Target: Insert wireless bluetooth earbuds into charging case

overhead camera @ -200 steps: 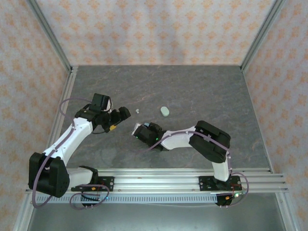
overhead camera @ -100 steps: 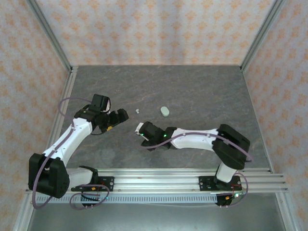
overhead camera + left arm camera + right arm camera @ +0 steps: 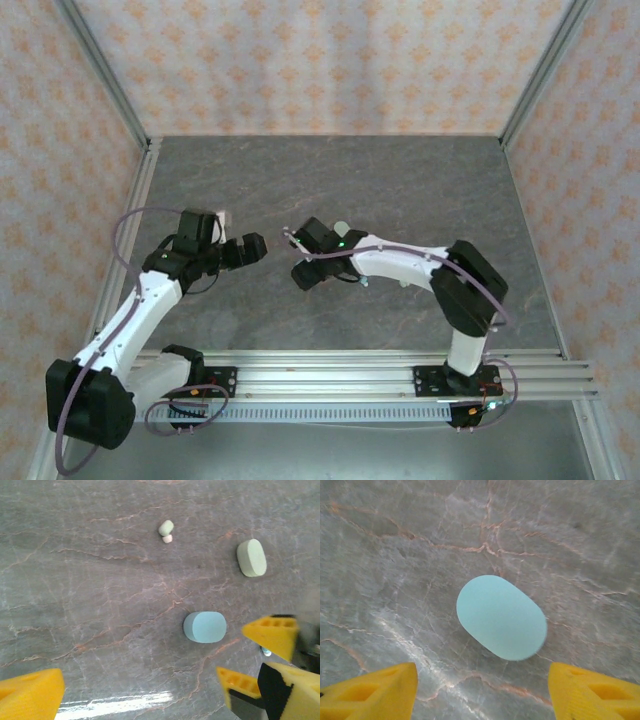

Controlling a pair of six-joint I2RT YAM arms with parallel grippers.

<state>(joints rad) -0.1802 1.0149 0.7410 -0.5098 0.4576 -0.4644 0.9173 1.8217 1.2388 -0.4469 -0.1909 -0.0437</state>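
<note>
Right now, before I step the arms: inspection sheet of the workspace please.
Surface: grey marbled table, some glare.
Job's things: blue case looks closed, lying flat; green case likewise, apart from it; mint earbud loose on the table, cream piece touching it; tiny blue bit, possibly an earbud.
Clutter: nothing seen.
Grippers: right claw open, aimed at blue case, no contact; left claw open, empty.
Cables: purple cable looping off left arm, away from the job's things.
Surroundings: patterned walls, aluminium rail at near edge.
</note>
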